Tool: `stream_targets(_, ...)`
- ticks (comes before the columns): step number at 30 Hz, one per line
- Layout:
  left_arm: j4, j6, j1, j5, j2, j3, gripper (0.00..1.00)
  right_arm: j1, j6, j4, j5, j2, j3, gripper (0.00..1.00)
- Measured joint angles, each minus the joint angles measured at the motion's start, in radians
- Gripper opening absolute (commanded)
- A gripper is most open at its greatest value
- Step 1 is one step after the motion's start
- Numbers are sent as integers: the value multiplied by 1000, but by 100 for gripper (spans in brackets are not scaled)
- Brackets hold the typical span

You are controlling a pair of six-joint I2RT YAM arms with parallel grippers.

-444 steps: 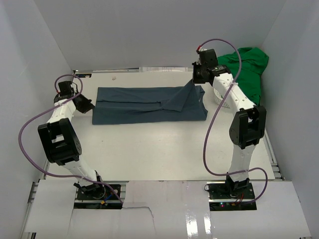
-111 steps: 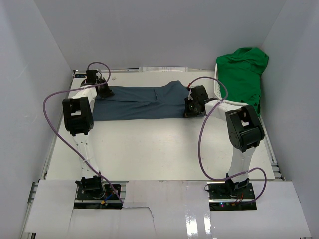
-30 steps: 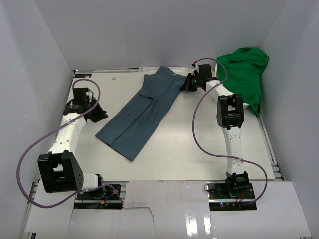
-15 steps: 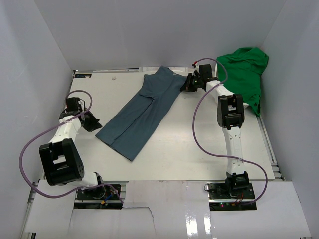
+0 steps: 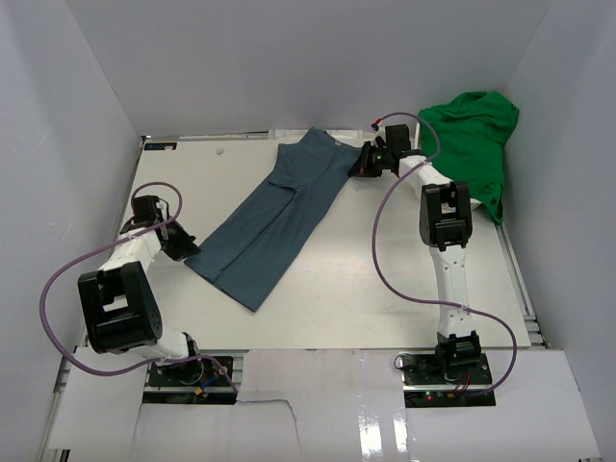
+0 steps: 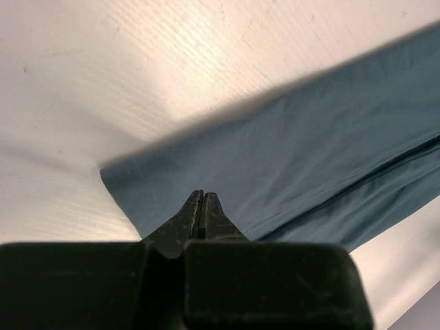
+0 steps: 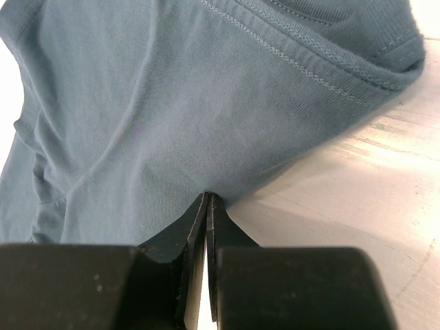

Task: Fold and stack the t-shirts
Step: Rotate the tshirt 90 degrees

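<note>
Slate-blue t-shirt (image 5: pixel 279 207) diag. on table (image 5: pixel 385 279), R jaws pinching its edge, L jaws closed over corner; green t-shirt (image 5: pixel 472 135) far right.

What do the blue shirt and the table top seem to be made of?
The blue shirt looks like soft matte knit cloth, perhaps cotton: fine weave, stitched hem, folds. The table top seems hard matte white board, faintly ridged; material unclear.
</note>
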Motion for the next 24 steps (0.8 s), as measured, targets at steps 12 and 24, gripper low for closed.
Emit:
stream_targets(12, 64, -10, 1, 3, 88, -20, 0, 0, -10, 0, -2, 0, 0, 8)
stream_targets(24, 117, -41, 7, 48, 127, -40, 0, 0, -14, -24, -3, 6, 19, 8)
